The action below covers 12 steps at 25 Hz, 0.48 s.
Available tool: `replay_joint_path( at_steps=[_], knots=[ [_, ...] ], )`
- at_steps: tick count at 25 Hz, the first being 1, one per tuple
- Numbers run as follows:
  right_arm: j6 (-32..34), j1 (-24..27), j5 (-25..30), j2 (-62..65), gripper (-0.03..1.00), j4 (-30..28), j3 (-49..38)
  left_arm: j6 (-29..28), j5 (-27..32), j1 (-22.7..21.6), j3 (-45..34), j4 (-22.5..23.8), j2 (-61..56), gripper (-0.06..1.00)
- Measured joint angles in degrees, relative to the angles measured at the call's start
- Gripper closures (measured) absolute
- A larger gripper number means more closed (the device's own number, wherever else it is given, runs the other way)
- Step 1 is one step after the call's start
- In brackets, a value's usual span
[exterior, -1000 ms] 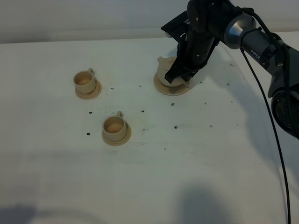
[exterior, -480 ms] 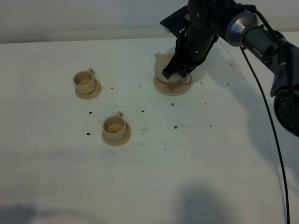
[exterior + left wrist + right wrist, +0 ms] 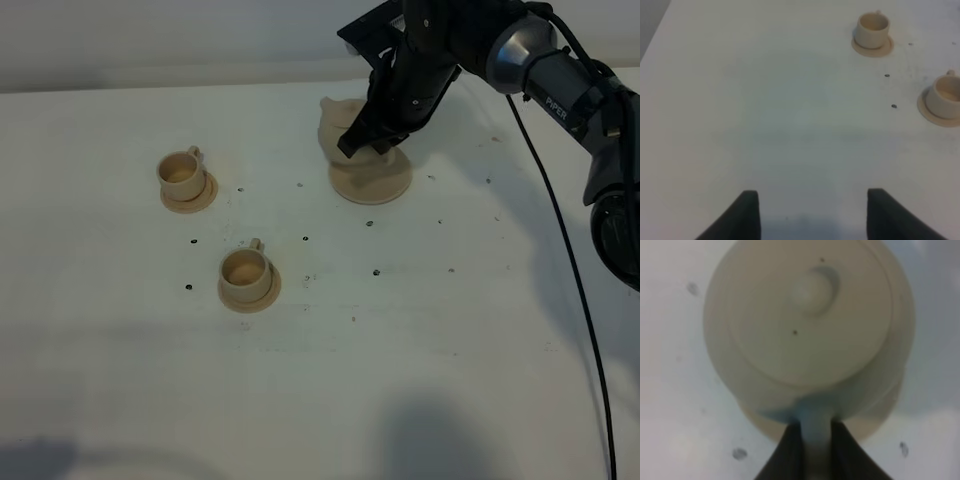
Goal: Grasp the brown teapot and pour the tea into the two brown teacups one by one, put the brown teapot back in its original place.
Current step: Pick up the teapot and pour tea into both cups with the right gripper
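White tabletop (image 3: 450, 350); right gripper (image 3: 812, 442) pinches brown teapot (image 3: 810, 315) by its handle, above saucer (image 3: 375, 185). Risk: pot swivels in grip, spilling early.

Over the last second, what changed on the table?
The right gripper, shut on the handle throughout, lifted the brown teapot off the large saucer, up and toward the cups' side. The large saucer now lies mostly bare. The far teacup and the near teacup stayed put.
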State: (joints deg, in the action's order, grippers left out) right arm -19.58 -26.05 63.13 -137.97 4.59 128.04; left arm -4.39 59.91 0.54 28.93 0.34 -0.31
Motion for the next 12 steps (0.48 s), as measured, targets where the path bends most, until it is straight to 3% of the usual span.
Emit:
replay_joint_path(
  at_steps=[12],
  knots=[
    [-0.5,-7.8,-9.2,0.8,0.85,-1.7,0.0,0.0,0.0,0.0,0.0,0.0,0.0,0.47]
  ],
)
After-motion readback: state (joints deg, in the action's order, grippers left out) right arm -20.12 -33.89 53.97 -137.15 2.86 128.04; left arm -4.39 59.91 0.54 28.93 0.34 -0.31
